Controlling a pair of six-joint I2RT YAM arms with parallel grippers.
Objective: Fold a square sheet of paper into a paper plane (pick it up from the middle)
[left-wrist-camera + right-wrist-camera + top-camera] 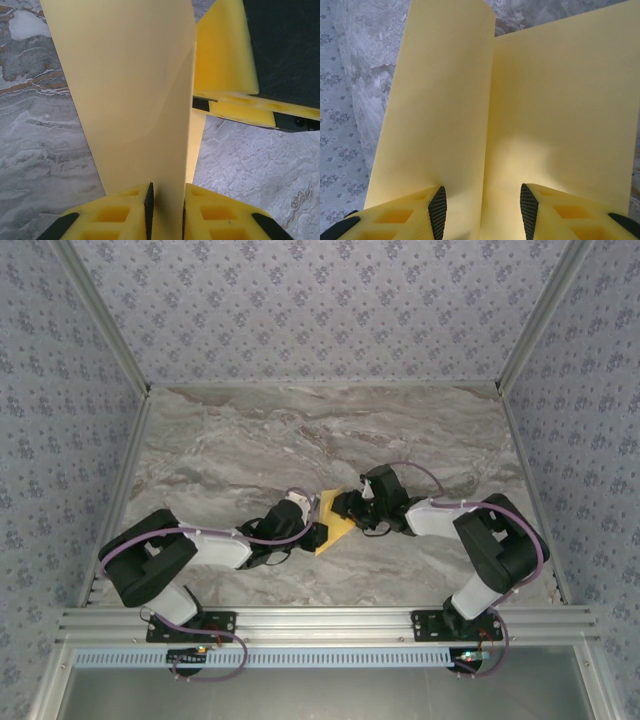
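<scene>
Mid-worktop, both arms reach in toward each other and meet over the square sheet of paper (pixel 331 525), which is held off the grey marbled worktop (pixel 300 430) between them. In the top view the sheet shows as a small mustard-yellow wedge standing on edge, not flat. The left claw (pixel 312 532) comes in from the left. In its wrist view the two black pads (pixel 149 210) sit close together with the sheet (pixel 130 90) running up from between them, still part open around the paper at the near edge. The paper rises tall and smooth from that claw and widens toward the top, with a second yellow layer showing just behind its right edge. The right claw (pixel 347 508) comes in from the right. In its wrist view its fingers (pixel 437 212) stand clearly apart - spread, straddling the paper (pixel 560 100). There the sheet is bent into two panels meeting at a vertical crease that runs down between the jaws. The left panel curls toward the camera and the right panel is broad and flat. I cannot tell whether either pad actually touches the paper. In the left wrist view the right claw's yellow-and-black body sits at upper right, just beside the sheet. Marbled surface shows below the paper in both wrist views - the sheet is lifted, not resting.
</scene>
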